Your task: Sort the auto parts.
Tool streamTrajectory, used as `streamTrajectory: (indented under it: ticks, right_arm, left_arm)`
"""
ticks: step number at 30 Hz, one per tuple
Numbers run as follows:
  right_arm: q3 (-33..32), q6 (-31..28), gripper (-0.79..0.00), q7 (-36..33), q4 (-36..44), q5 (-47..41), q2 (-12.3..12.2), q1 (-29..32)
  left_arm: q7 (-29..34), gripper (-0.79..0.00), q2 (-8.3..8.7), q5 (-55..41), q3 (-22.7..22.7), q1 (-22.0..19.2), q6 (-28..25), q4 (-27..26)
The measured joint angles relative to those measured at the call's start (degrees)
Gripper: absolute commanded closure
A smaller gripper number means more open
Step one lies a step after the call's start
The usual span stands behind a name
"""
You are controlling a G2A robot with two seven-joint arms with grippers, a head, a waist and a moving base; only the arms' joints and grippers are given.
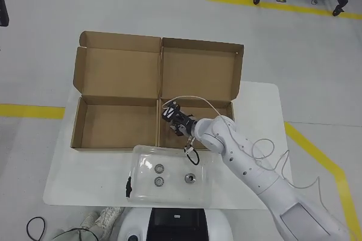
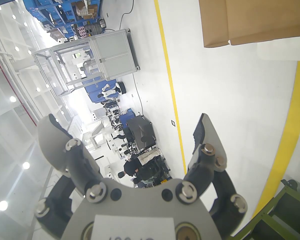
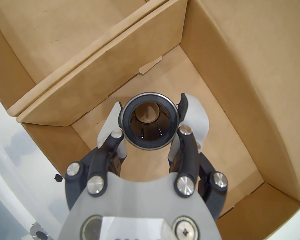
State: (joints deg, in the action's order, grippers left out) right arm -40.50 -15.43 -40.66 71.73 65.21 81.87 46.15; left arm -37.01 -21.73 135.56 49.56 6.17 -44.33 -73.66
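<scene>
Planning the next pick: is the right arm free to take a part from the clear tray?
Likely not yet: its tool is shut on a bearing over the cardboard box.

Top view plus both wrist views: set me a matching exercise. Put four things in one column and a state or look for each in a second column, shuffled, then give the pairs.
Things
1. right claw
2. left claw
3. clear tray
4. left cardboard box

States
A. brown, lid folded back
B. shut on a bearing
C. three round metal parts inside
D. open, gripping nothing

Pairs: 1-B, 2-D, 3-C, 4-A
</scene>
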Motion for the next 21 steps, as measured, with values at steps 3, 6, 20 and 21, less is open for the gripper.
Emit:
streamTrajectory:
  ticks: [3, 6, 20, 21]
  right_arm:
    - [0.0, 0.3, -0.785, 0.2, -0.3, 0.0, 0.2, 0.0]
    - [-0.3, 0.3, -0.785, 0.5, -0.3, -0.1, 0.3, 0.1]
    - [-4.3, -1.1, -0.785, 1.9, 13.2, 2.8, -1.1, 4.9]
    - [-4.9, -1.4, -0.785, 1.5, 15.4, 3.5, -1.4, 5.8]
  left_arm:
    - [0.0, -0.785, 0.00, 0.0, 0.0, 0.0, 0.0, 0.0]
    - [0.0, -0.785, 0.00, 0.0, 0.0, 0.0, 0.0, 0.0]
    - [0.0, -0.785, 0.00, 0.0, 0.0, 0.0, 0.0, 0.0]
    - [0.0, -0.785, 0.00, 0.0, 0.0, 0.0, 0.0, 0.0]
